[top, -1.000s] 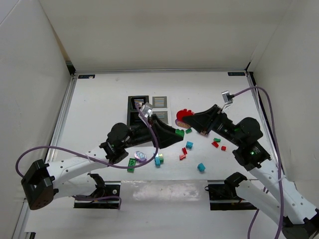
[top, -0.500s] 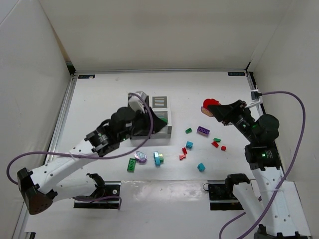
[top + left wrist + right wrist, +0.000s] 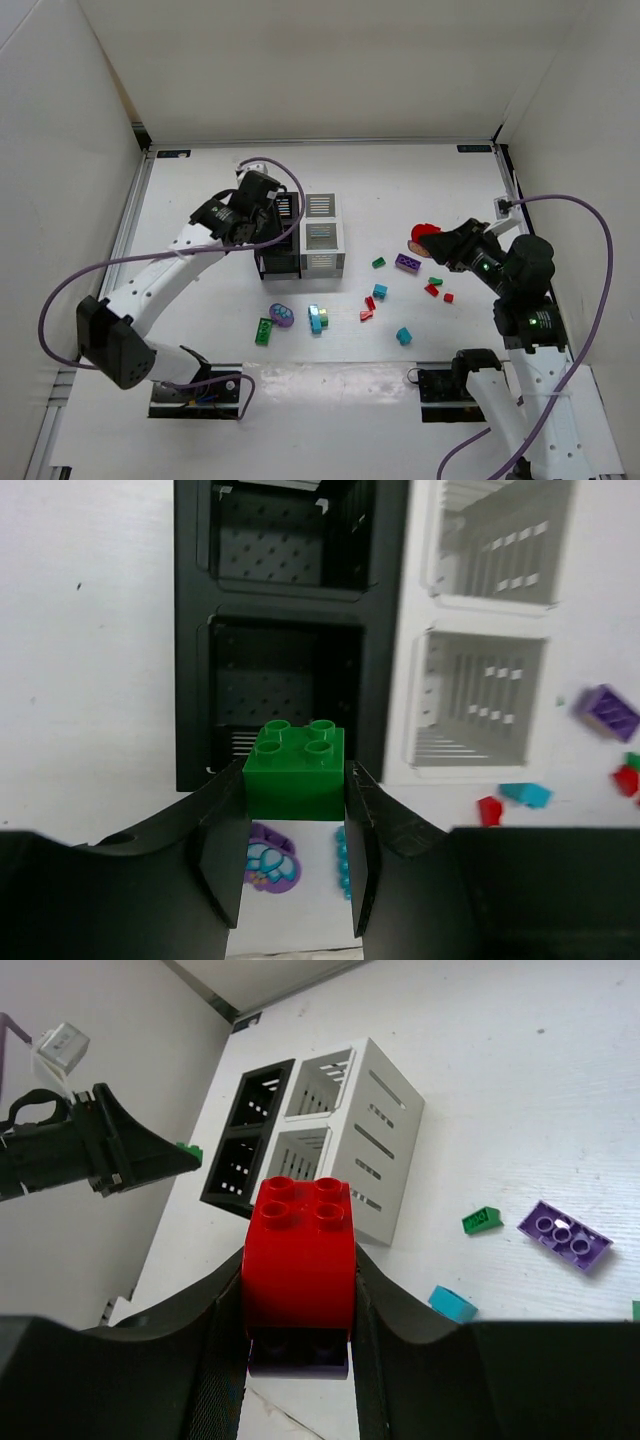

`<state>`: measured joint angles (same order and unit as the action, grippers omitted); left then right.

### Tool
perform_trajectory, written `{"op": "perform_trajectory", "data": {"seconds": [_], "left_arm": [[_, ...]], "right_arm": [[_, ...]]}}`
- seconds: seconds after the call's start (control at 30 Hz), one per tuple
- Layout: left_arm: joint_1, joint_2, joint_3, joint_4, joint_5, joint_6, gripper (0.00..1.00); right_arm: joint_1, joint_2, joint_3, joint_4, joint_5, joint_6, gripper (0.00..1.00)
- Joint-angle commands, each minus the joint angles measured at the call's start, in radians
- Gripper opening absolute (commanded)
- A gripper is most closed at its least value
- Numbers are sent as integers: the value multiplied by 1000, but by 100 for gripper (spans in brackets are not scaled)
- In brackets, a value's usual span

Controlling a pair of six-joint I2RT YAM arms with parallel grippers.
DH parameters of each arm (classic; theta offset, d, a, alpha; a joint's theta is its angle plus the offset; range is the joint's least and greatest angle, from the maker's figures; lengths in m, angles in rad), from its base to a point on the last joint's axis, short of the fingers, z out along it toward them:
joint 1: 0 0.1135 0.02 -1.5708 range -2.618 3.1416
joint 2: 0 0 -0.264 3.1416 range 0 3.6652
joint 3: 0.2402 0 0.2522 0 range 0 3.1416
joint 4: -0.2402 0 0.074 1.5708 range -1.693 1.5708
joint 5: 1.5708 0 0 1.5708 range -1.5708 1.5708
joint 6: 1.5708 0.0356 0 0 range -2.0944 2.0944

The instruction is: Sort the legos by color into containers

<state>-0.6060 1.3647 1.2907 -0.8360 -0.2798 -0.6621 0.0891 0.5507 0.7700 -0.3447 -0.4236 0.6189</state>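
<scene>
Green brick (image 3: 297, 760) pinched tight in the left gripper (image 3: 294, 798), over the near black bin (image 3: 192, 710) rim. Dropped now, it may bounce out; right gripper (image 3: 298, 1295) clamps a red brick (image 3: 298, 1250).

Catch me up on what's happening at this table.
Two robot arms are sorting toy bricks by colour. The left tool is shut on a green brick, raised by the black bins. The right tool grips a red brick, held off to the right of the bin block. No brick shows inside the bins in the left wrist view, and other bricks lie loose on the table.
</scene>
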Motion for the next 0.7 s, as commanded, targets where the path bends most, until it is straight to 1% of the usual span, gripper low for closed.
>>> {"op": "perform_trajectory", "data": {"seconds": [0.0, 0.13, 0.2, 0.33, 0.4, 0.47, 0.53, 0.6, 0.67], "left_arm": [[11, 13, 53, -100, -32, 22, 40], [14, 42, 53, -92, -16, 35, 42], [12, 50, 55, -113, -21, 22, 48], [12, 43, 38, -100, 13, 38, 68], [15, 39, 33, -94, 30, 41, 73], [12, 37, 36, -91, 51, 58, 73], [15, 33, 36, -97, 63, 62, 77], [15, 18, 45, -107, 68, 64, 77], [14, -1, 47, -110, 82, 76, 81]], "right_arm": [[8, -5, 37, -20, 45, -48, 0], [-8, 2, 35, -27, 37, -53, 0], [-20, -1, 31, -31, 26, -53, 0], [-25, 6, 29, -39, 19, -64, 0], [-20, 9, 29, -39, 10, -64, 0], [-17, 18, 32, -45, 0, -62, 0], [-11, 23, 32, -43, -9, -67, 0], [-8, 28, 35, -36, -49, -89, 0], [-6, 37, 38, -24, -108, -93, 0]]}}
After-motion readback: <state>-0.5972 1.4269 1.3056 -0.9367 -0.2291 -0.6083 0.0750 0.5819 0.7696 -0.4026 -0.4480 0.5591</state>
